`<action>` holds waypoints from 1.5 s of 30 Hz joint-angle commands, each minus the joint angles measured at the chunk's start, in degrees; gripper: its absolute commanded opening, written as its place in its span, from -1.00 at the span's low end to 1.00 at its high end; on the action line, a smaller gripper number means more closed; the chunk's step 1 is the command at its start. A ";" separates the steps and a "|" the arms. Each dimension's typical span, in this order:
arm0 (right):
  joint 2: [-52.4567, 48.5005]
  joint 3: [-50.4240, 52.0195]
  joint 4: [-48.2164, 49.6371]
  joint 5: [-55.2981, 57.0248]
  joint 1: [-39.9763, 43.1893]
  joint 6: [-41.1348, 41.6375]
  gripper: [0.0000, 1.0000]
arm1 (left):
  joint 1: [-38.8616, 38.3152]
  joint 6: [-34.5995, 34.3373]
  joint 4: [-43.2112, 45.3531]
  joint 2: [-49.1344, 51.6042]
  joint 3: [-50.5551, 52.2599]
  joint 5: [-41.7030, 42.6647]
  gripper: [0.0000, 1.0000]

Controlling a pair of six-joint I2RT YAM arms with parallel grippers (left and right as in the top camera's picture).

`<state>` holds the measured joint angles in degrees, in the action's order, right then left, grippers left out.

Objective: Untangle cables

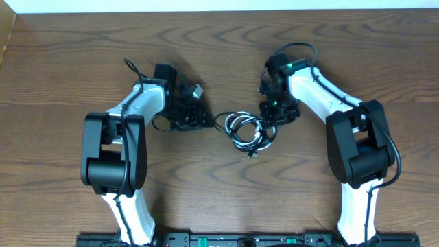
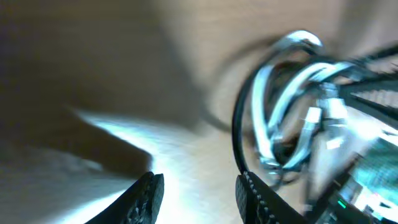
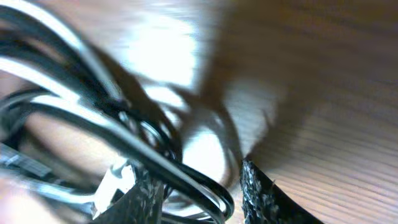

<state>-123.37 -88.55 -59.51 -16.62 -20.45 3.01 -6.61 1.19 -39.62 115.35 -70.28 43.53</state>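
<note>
Cables bundled on bench; left end effector open, empty, just beside bundle; right end effector open, black and white loops crossing between its fingers.

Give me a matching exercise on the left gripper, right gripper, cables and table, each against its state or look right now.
Things:
1. left gripper
2. right gripper
3. cables
4. table

States:
A. brown wood grain
B. jaws apart, cable strands lying in the gap
C. black and white in one tangled bundle, between the two grippers
D. jaws apart, nothing in the gap

Pairs: 1-D; 2-B; 3-C; 4-A
</note>
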 commanded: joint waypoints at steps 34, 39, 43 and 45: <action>-0.92 -0.24 -3.02 -11.76 9.29 -9.81 -0.12 | -14.21 -1.03 -0.87 -5.95 -5.40 -13.42 -0.85; -0.92 -0.24 -2.84 -14.62 8.24 -11.45 -0.10 | -14.21 2.23 0.24 -14.78 -5.62 -13.64 -0.85; -0.92 -0.24 -2.82 -14.62 7.98 -11.45 -0.08 | -14.21 2.19 0.24 -19.06 -5.62 -13.62 -0.85; -0.92 -0.24 -2.80 -14.67 7.98 -11.45 -0.09 | -14.21 1.40 -0.04 -20.37 -5.62 -13.60 -0.85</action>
<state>-123.61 -88.55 -62.33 -29.87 -12.19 -7.25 -21.02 1.56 -39.20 96.82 -75.07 30.85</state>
